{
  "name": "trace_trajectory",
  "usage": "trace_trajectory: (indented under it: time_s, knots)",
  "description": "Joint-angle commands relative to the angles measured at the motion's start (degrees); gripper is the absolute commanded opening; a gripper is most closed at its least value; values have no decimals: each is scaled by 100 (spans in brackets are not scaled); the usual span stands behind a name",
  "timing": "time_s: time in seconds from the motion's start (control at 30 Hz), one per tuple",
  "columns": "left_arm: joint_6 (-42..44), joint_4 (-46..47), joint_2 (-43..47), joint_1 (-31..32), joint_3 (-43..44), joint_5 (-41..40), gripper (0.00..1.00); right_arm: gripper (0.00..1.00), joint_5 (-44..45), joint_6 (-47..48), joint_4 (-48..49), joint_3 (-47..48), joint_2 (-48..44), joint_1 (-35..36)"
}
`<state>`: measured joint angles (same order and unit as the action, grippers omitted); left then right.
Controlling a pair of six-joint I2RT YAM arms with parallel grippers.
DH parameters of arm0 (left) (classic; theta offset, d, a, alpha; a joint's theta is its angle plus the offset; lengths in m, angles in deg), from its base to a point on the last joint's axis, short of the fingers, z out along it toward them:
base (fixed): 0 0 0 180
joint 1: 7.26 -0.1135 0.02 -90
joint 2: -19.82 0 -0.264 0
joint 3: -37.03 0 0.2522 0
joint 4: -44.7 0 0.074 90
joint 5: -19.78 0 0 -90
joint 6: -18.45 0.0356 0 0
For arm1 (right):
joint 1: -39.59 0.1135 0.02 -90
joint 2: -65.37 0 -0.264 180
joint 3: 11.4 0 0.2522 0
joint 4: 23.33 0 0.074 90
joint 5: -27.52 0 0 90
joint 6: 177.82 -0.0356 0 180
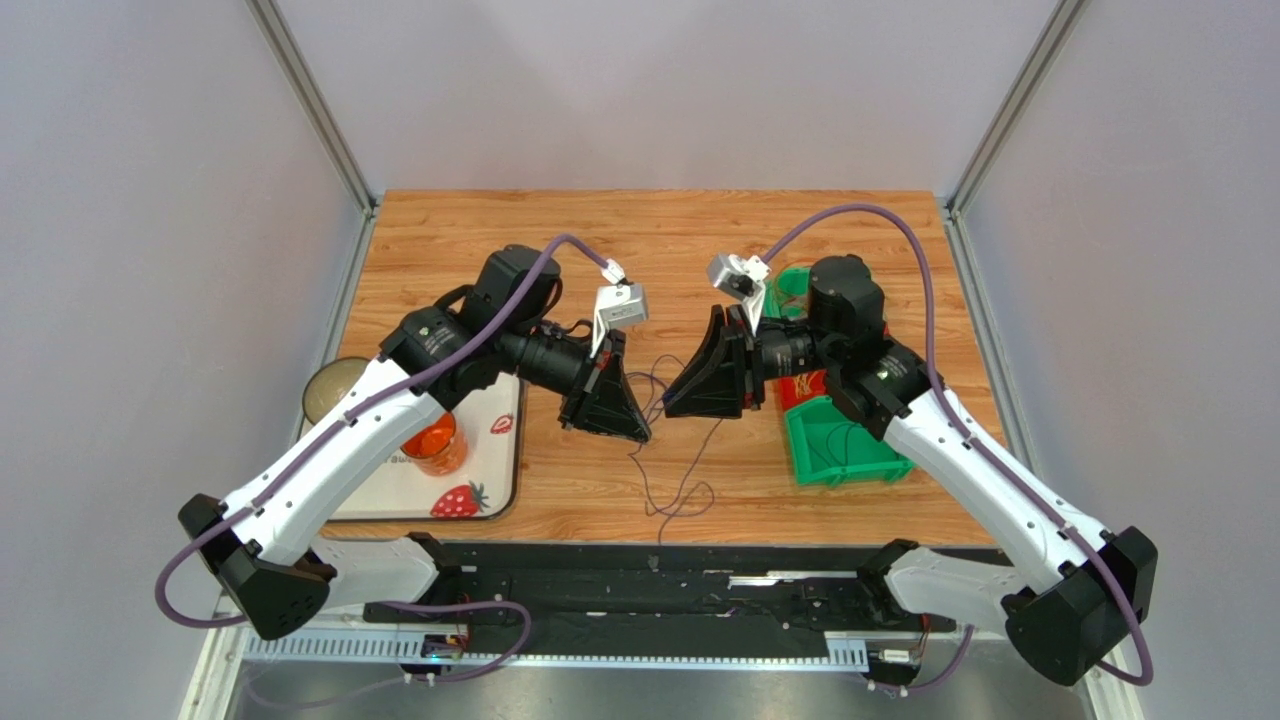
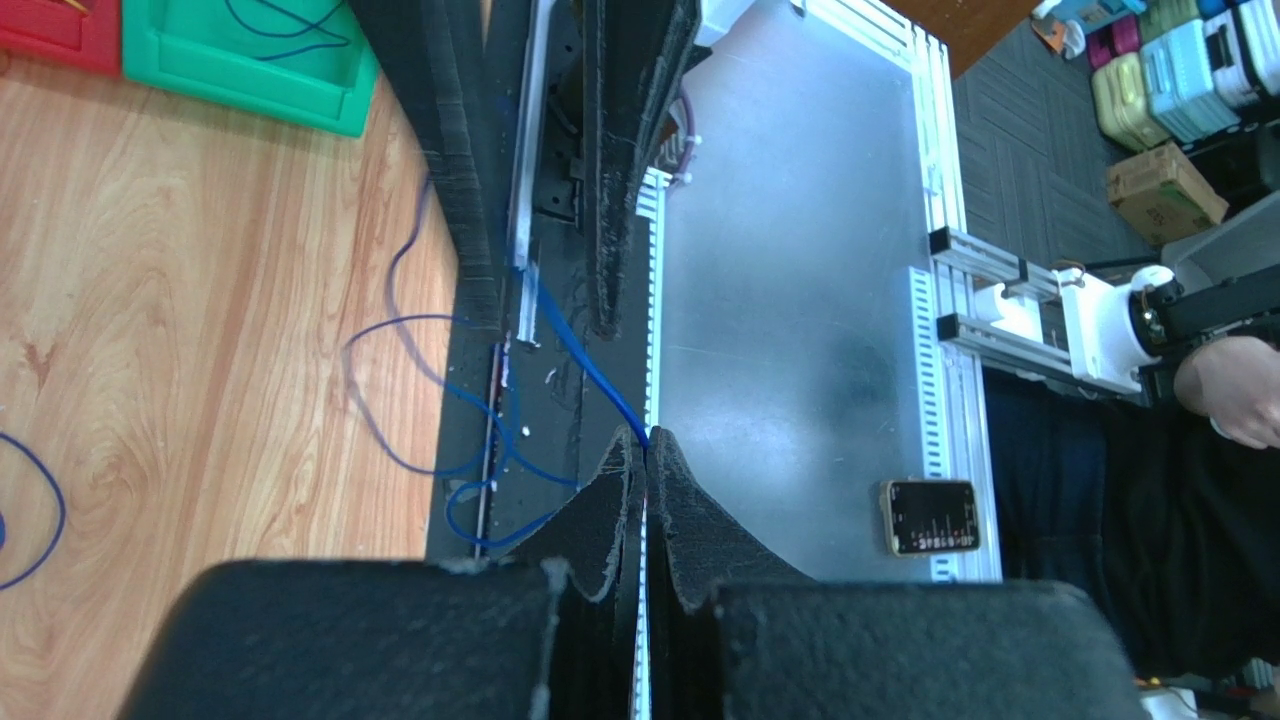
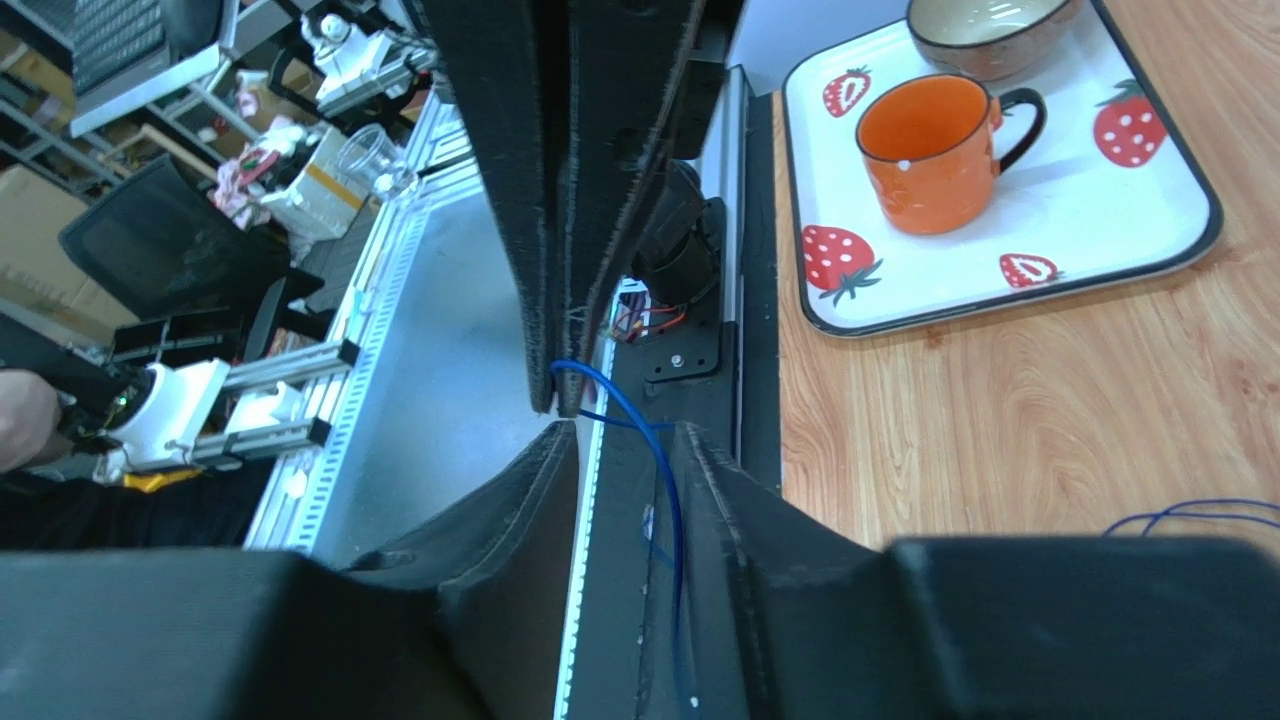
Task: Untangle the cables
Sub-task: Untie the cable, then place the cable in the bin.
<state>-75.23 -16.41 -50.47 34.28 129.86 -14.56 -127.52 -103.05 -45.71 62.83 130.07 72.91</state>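
Two pincers are meeting over the middle of the table (image 1: 721, 240), and I am working one thin blue run of the cables (image 2: 586, 360) between them. My left pincer (image 2: 648, 446) is pressing its fingers flat together on that strand, which is leaving the tips toward twelve o'clock in the left wrist view. My right pincer (image 3: 624, 435) is standing with its fingers apart. The blue strand is running down through the gap and, as far as I can see, neither side is pinching it.

From overhead, the rest of the cables are lying in loose loops on the wood, trailing from the pincers toward six o'clock and ending near the table's front edge. More of the cables are showing inside the green bin (image 1: 842, 450) at three o'clock. The strawberry tray (image 1: 484, 483) with its orange mug (image 1: 433, 443) is sitting at nine o'clock, apart from the wire.

I am judging the job as barely begun. One strand is being lifted clear, but the loops below are crossing one another and no cable is lying separated on its own. What is remaining, by my reckoning, is taking a second hold, drawing the strand out and laying each cable apart.
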Motion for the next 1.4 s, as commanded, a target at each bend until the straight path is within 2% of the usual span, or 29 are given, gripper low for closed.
trace_trajectory:
  time_s: [0.0, 0.03, 0.2, 0.3, 0.33, 0.43, 0.5, 0.53, 0.63, 0.77, 0.97, 1.2, 1.37]
  knots:
    - [17, 253, -12, 3, -84, 130, 0, 19, 52, -68, 238, 308, 59, 175]
    - [8, 262, -3, 3, -93, 121, 0, 0, 78, -121, 282, 308, 68, 201]
    - [-53, 279, -3, 3, -137, 7, 1, 0, 262, -411, 589, 290, 16, 315]
    - [-150, 297, 23, 3, -137, -370, 32, 0, 814, -385, 511, 334, -212, 324]
    - [-211, 288, 84, 3, -137, -519, 49, 0, 1061, -324, 284, 386, -283, 315]
    - [-308, 262, 294, 3, -225, -1310, 63, 0, 2264, -235, -59, 545, -554, 315]
    - [-308, 235, 427, 12, -339, -1838, 66, 0, 3394, -305, -227, 632, -704, 315]
    - [-361, 218, 567, 3, -400, -2022, 67, 0, 3688, -349, -367, 659, -836, 315]
    - [-492, 217, 804, -14, -585, -2857, 68, 0, 4375, -525, -596, 773, -1012, 315]
    - [-739, 340, 1139, -14, -883, -4620, 66, 0, 5403, -780, -868, 914, -1346, 315]
    - [-915, 279, 1464, -14, -1095, -6179, 67, 0, 6835, -920, -1527, 1177, -1610, 307]
    - [-976, 104, 1298, -14, -1113, -6541, 66, 0, 9171, -1553, -2573, 1414, -1883, 315]
    - [-994, 60, 1183, -14, -1095, -6585, 65, 0, 10237, -1913, -3478, 1687, -1804, 307]
